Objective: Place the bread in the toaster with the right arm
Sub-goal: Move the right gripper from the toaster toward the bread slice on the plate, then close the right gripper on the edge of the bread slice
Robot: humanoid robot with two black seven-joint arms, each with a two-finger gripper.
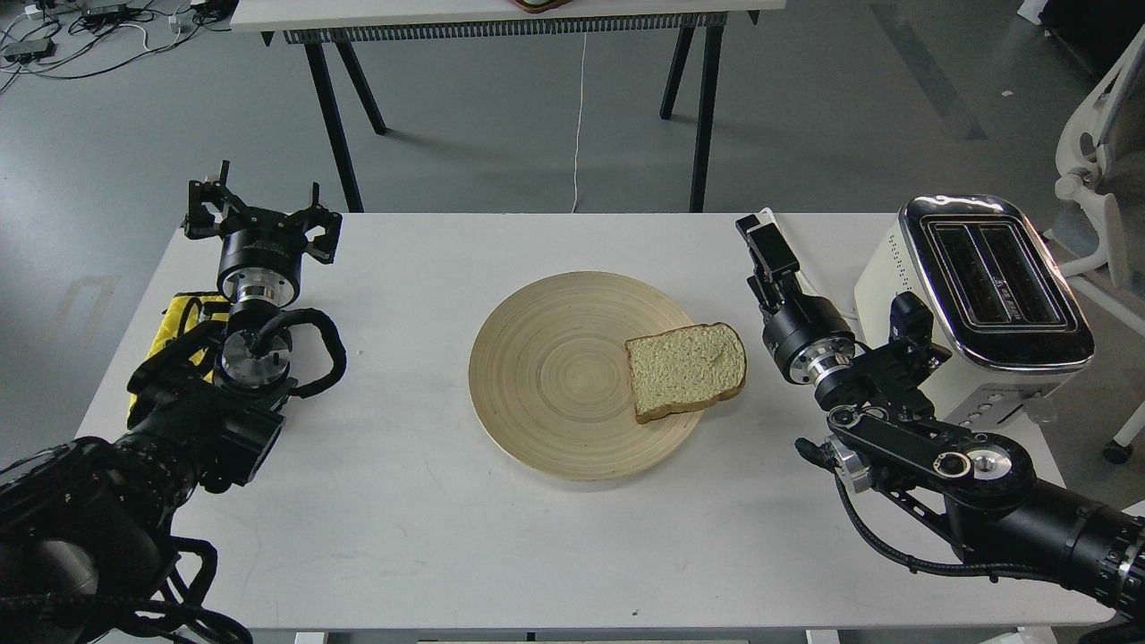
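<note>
The bread [686,368] lies flat on the right edge of a round wooden plate [555,376] in the middle of the white table. The cream-white toaster [984,286] stands at the table's right end, both black slots facing up and empty. My right gripper [762,240] is above the table between the bread and the toaster, just behind and to the right of the bread. It is turned edge-on, so its fingers overlap and I cannot tell them apart. My left gripper [259,213] is open and empty at the table's far left.
A yellow object [179,322] lies under my left arm at the left edge. A white cable [776,234] runs behind my right gripper. A second table [501,18] stands beyond, and a white chair [1096,152] is right of the toaster.
</note>
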